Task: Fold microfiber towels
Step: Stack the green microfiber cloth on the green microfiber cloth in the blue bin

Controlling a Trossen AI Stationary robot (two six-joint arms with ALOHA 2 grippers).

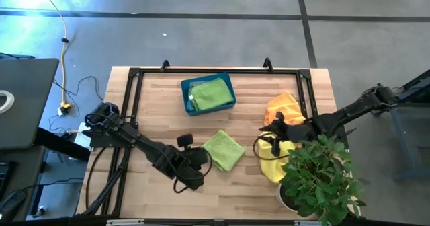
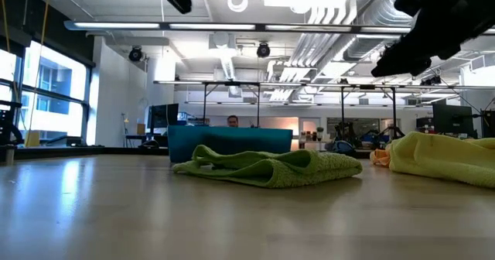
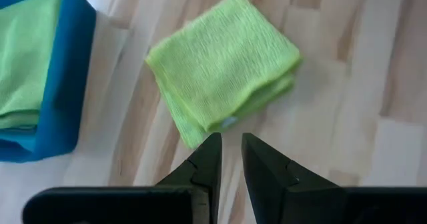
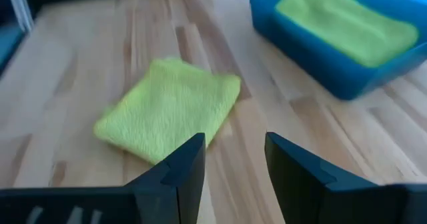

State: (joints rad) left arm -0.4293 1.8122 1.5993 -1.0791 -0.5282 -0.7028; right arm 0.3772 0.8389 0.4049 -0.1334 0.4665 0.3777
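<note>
The folded lime green towel lies mid-frame on the counter, just right of the left pincer, narrowly parted and empty. The right pincer, partly open and empty, hangs farther right.

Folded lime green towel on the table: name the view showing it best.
Left wrist view: the folded lime green towel lies whole in the upper middle, layers visible. High view shows it small; low view edge-on; right wrist view blurred.
</note>
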